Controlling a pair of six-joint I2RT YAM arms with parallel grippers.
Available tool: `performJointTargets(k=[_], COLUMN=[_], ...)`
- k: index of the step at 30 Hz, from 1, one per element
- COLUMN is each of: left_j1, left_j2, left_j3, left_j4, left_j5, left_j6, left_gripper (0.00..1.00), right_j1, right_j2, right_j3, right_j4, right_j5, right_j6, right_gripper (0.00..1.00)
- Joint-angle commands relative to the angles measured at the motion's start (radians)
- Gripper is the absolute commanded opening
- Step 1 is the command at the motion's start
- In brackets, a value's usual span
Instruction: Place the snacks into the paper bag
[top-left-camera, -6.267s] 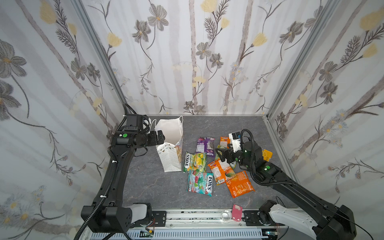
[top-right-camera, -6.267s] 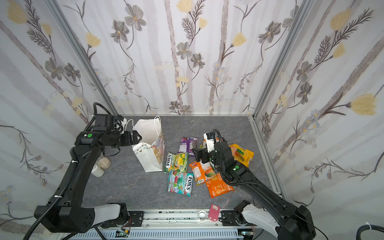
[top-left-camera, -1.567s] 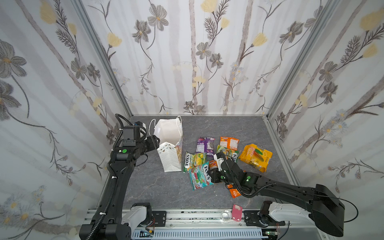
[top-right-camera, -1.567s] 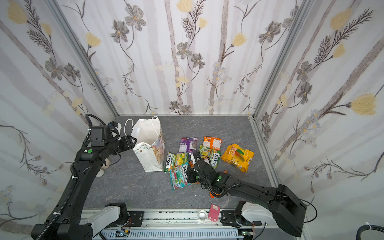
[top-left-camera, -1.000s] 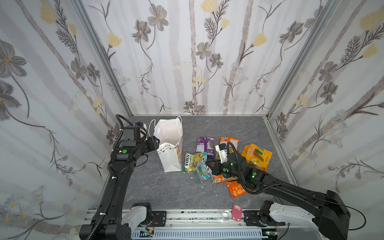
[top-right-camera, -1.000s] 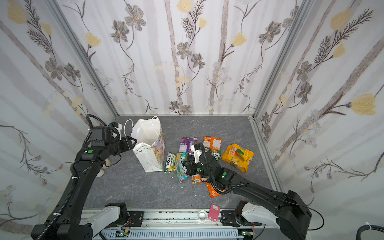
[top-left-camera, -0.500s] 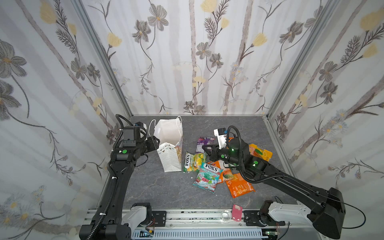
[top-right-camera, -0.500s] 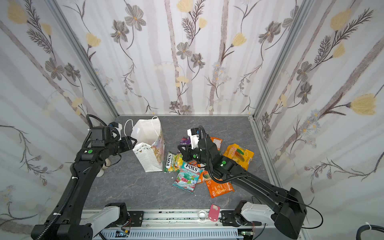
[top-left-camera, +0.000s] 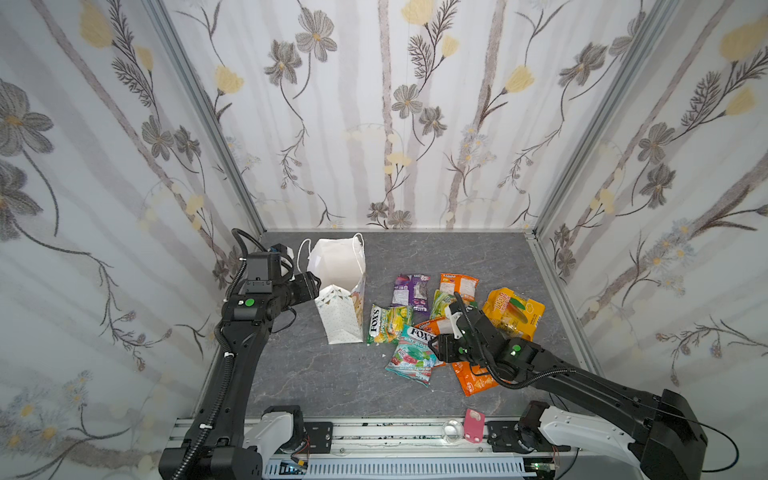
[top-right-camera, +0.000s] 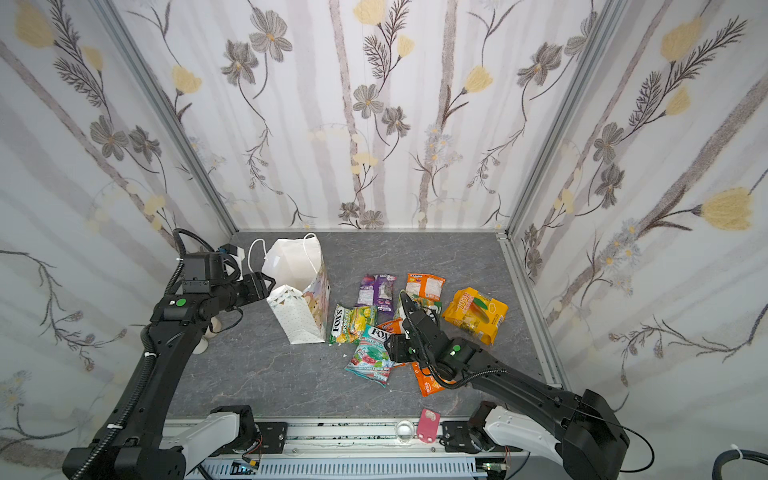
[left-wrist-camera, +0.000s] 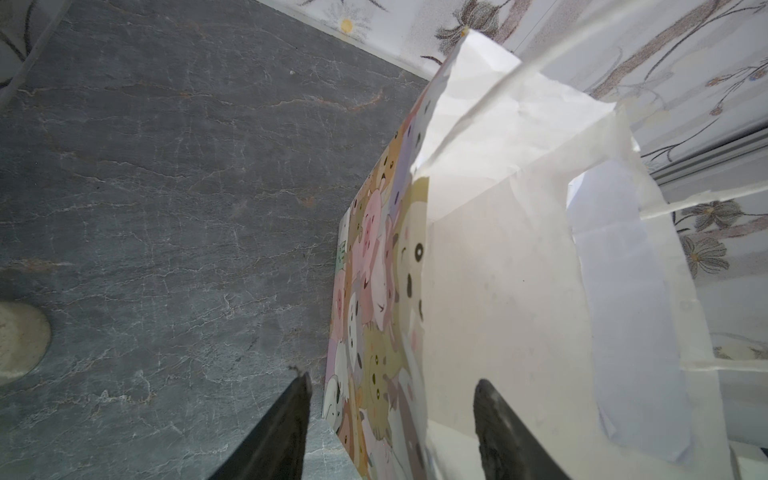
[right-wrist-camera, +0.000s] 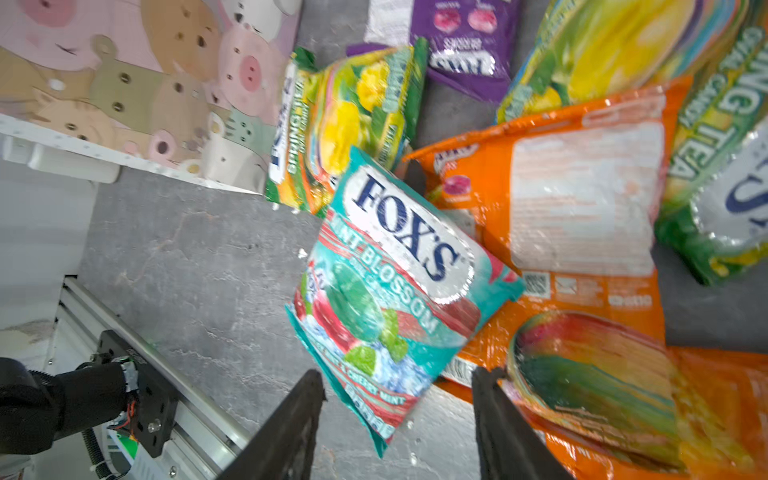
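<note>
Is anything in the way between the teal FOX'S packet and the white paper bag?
Only the green-yellow FOX'S packet, lying flat between the teal FOX'S packet and the paper bag. Over it, the way to the open top looks clear.

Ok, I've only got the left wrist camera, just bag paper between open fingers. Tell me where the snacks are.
Observer: All on the table, right of the paper bag in both top views; the green-yellow FOX'S packet lies nearest it.
Operator: Report the right gripper.
Observer: The right gripper is open, holding nothing, over the teal FOX'S packet.
Operator: Check inside the bag.
Observer: In both top views only white paper shows through its mouth, no packet; its bottom is hidden.
</note>
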Motion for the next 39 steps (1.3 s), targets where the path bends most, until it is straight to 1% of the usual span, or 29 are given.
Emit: performJointTargets(k=[1,7,14,21,22,23,29,33,37,39], left_j1=[0.0,0.0,0.0,-0.001,0.0,0.0,0.0,0.001,0.0,-0.001], left_j2=[-0.003,0.005,0.006,0.009,0.009,0.01,0.007,0.006,0.003,0.0], left_j3=[0.016,0.017,0.012,0.01,0.011,0.011,0.008,0.006,0.005,0.003], left_j4=[0.025,0.027,0.027,0.033,0.032,0.032,0.037,0.037,0.034,0.034], left_j5=[0.002,0.011,0.0,0.006,0.006,0.007,0.02,0.02,0.019,0.018], left_j6=[0.004,0.001,0.005,0.004,0.005,0.006,0.005,0.004,0.005,0.005], left_gripper=[0.64,0.64,0.66,0.66,0.66,0.66,0.66,0.66,0.66,0.66], right_j1=[0.0,-0.002,-0.015,-0.015,-0.031,-0.049,-0.069,-0.079,-0.082,-0.084], right_j2=[-0.017,0.001,0.042,0.117,0.127,0.139,0.202,0.237,0.26,0.263], right_j3=[-0.051,-0.113,-0.161,-0.17,-0.169,-0.172,-0.177,-0.178,-0.179,-0.181], right_j4=[0.1,0.206,0.334,0.423,0.433,0.444,0.508,0.546,0.575,0.588], right_j5=[0.009,0.009,-0.025,-0.044,-0.043,-0.042,-0.051,-0.063,-0.07,-0.07], right_j6=[0.087,0.118,0.152,0.17,0.175,0.18,0.2,0.204,0.21,0.213], right_gripper=[0.58,0.59,0.57,0.55,0.54,0.53,0.46,0.4,0.27,0.19])
